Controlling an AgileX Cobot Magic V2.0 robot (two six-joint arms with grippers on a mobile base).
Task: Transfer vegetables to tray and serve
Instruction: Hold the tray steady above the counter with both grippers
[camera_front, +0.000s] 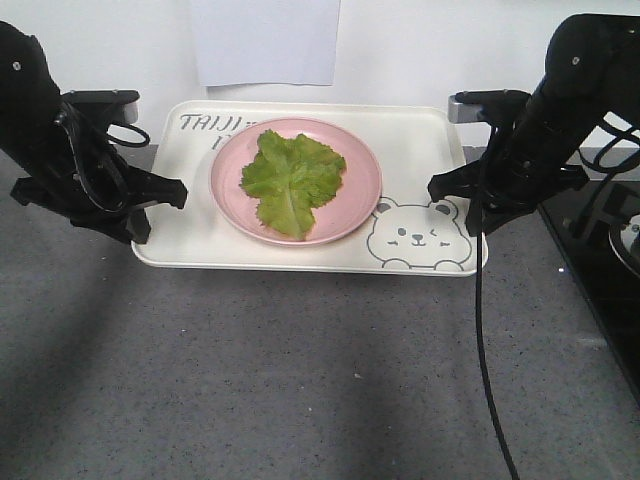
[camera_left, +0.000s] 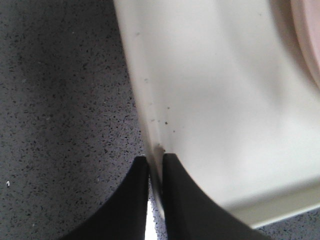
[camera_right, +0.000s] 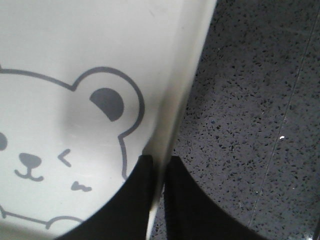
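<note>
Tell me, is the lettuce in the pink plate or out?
In: the lettuce lies spread inside the pink plate, which sits on the tray.

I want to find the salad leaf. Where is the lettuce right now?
In the front view, the lettuce lies on the round pink plate in the middle of the tray, left of the bear drawing.

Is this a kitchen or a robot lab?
Probably a robot lab: two black grippers, left gripper and right gripper, pinch a bear tray on a bare speckled grey table, below a plain white wall.
</note>
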